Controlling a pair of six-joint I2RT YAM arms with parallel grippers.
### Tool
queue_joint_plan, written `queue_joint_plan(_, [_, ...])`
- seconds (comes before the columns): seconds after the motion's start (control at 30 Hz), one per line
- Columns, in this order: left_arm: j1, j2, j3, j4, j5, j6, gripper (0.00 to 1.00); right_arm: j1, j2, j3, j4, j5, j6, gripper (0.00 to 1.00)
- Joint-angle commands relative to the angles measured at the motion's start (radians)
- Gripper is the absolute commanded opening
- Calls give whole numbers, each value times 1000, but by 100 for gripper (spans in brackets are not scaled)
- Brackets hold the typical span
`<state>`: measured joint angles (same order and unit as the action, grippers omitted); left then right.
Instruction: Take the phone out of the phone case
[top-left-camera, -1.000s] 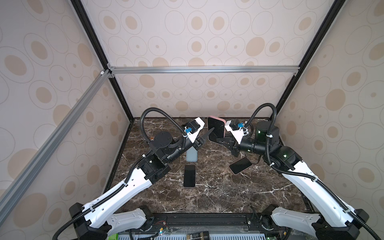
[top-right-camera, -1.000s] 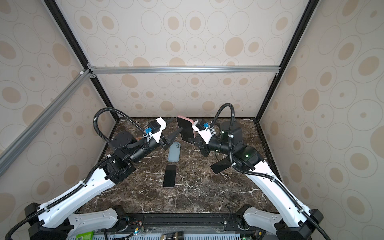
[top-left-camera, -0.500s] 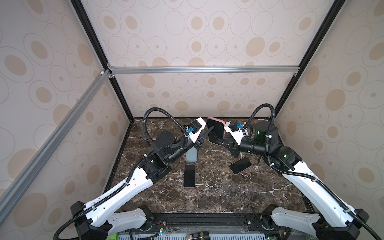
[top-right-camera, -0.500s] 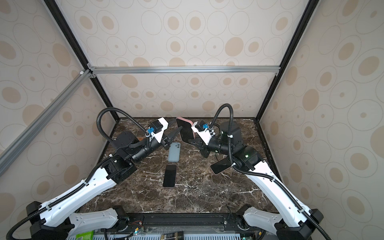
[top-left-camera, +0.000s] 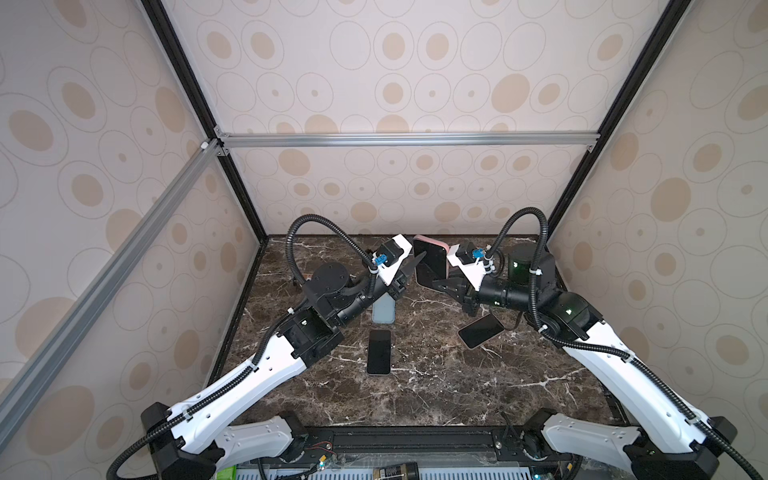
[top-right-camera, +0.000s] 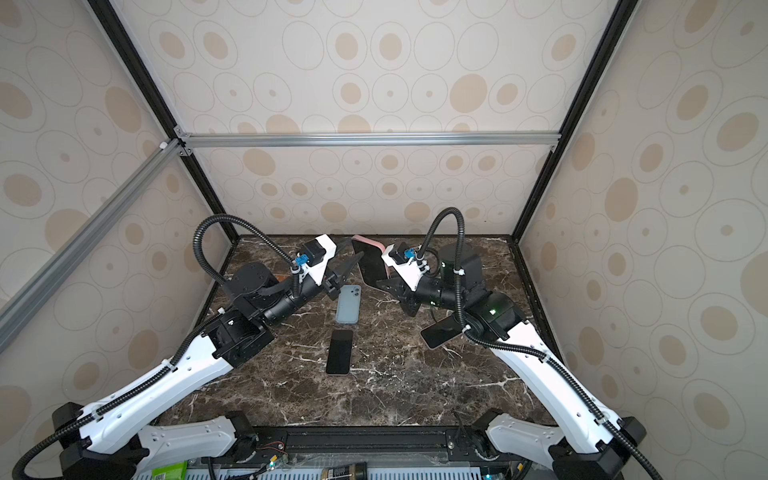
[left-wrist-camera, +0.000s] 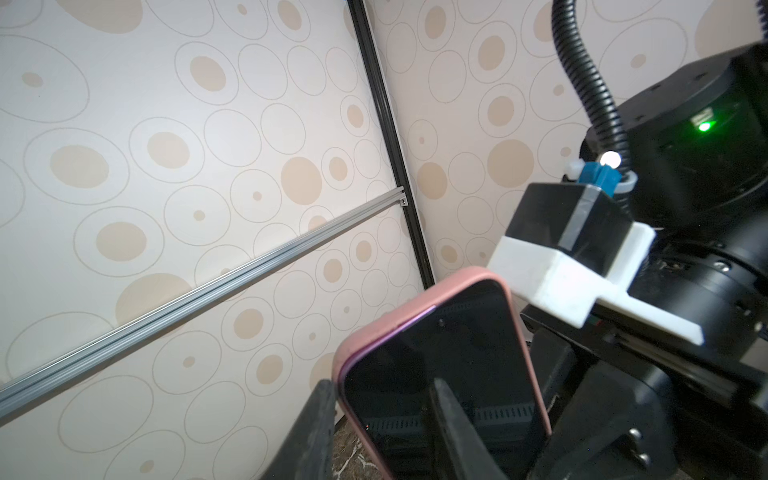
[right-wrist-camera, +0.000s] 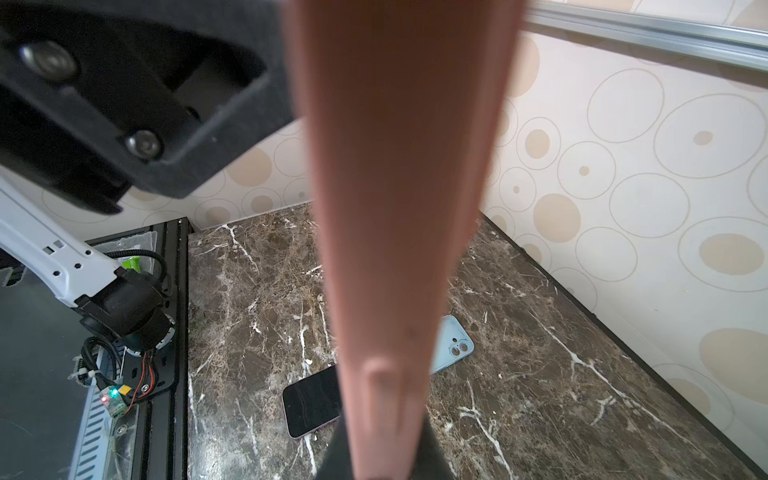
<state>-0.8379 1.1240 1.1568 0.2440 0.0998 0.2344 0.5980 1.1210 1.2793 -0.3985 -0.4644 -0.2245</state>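
**A:** Widest first. What carries everything?

**B:** The marble counter (top-left-camera: 436, 399). A dark phone (top-left-camera: 379, 352) lies flat mid-counter, and a second dark phone (top-left-camera: 480, 331) lies under the right arm (top-left-camera: 615, 365). A pale blue piece (top-right-camera: 348, 303) lies back-up beside the left arm (top-left-camera: 266, 370). I can't tell whether it is a phone or an empty case. None of these is in hand.

**A:** And the task's thing?

**B:** It is in the air at the back middle, where both arms meet. The right jaws are clamped on the lower end of the pink case (left-wrist-camera: 415, 297), and the phone (left-wrist-camera: 436, 357) is still seated inside it. Its long axis stands nearly upright, leaning a little, with the screen turned toward the left arm.

**A:** So which pair makes the move?

**B:** The left jaws, I'd say, since they are free and right at it. They stand apart, with one finger (left-wrist-camera: 451, 419) over the screen and its partner outside the case's long edge. That edge lies between them. Whether they pinch it yet, I can't tell.

**A:** What differs from a second ago?

**B:** The left arm has barely moved. Its tips were already at the phone then, but the gap between them looks narrower. The right arm's hold and everything on the counter look unchanged.
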Motion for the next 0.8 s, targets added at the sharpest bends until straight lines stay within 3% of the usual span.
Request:
queue_joint_plan(0.0, [-13, 10, 46, -4, 16, 28, 36, 22, 0, 30, 23, -43, -43, 0])
queue_joint_plan(0.33, [-13, 34, 63, -53, 42, 10, 33, 28, 2, 30, 26, -76, -83, 0])
queue_joint_plan(0.77, [-13, 53, 86, -144, 172, 9, 33, 29, -12, 15, 75, -142, -173, 0])
